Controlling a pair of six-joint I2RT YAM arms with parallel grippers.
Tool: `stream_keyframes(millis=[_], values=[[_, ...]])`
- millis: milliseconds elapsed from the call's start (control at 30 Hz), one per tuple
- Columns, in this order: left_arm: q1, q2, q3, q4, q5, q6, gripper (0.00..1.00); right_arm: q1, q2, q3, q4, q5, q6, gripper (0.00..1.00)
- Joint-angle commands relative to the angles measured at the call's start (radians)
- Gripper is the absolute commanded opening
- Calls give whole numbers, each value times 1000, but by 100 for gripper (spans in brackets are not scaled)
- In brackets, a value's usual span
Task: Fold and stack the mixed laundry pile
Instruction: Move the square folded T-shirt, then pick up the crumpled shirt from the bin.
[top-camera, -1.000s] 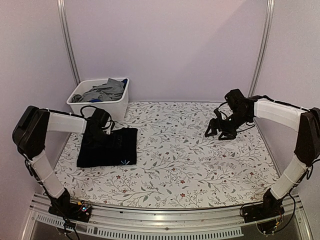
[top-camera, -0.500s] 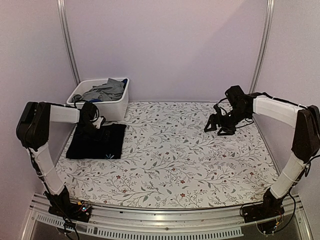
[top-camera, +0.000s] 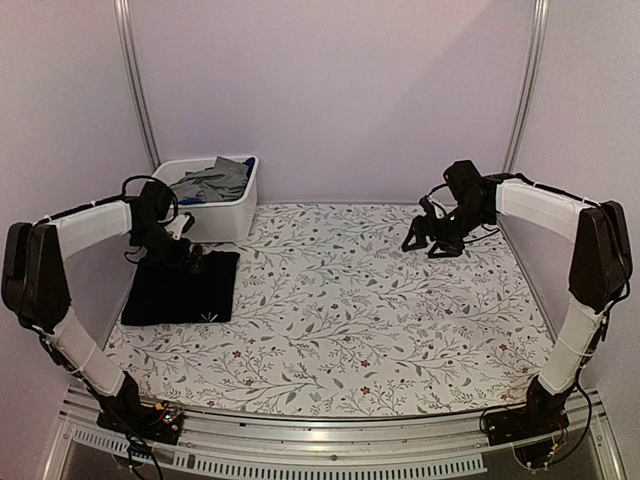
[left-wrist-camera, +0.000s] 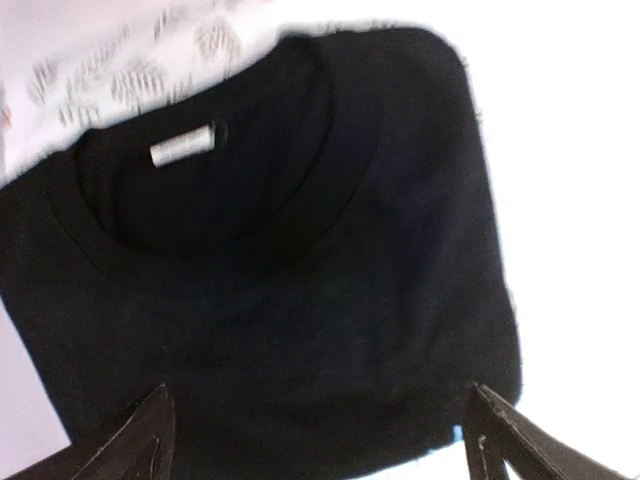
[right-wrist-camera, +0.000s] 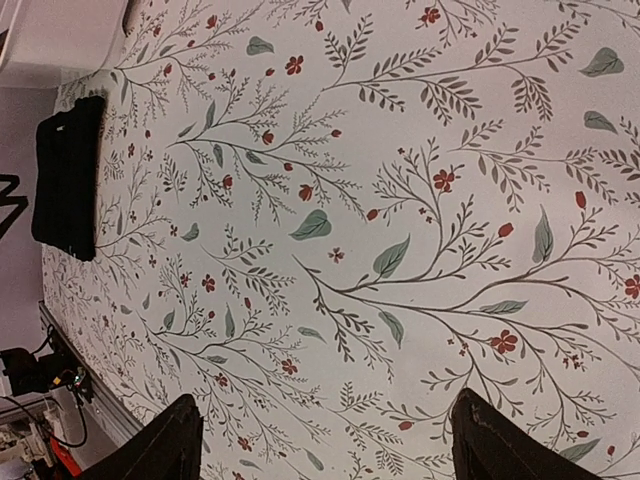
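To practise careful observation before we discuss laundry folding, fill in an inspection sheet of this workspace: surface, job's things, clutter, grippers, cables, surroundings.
Surface: floral tablecloth, lying flat.
Job's things: folded black T-shirt near the table's left edge; grey garment and blue garment heaped in the white bin at the far left corner.
Clutter: nothing seen.
Grippers: left gripper open, over the T-shirt's far edge; right gripper open, over bare cloth at far right, holding nothing.
Cables: black cable looped at the left wrist; wiring at both arm bases.
Surroundings: pale walls, metal frame posts, metal rail along the near edge.
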Motion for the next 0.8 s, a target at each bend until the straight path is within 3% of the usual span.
stream_keyframes(millis=[0, 233, 433, 633, 767], values=[[-68, -147, 184, -50, 68, 67, 100, -10, 47, 85, -27, -7, -27, 85], [-61, -136, 450, 69, -33, 13, 100, -27, 59, 148, -27, 2, -32, 87], [-17, 156, 800, 35, -101, -14, 100, -40, 11, 136, -19, 40, -28, 90], [29, 437, 1056, 29, -165, -91, 100, -43, -61, 91, -4, 87, -32, 95], [55, 566, 1105, 74, -183, -95, 100, -42, -109, 82, -5, 142, -27, 99]])
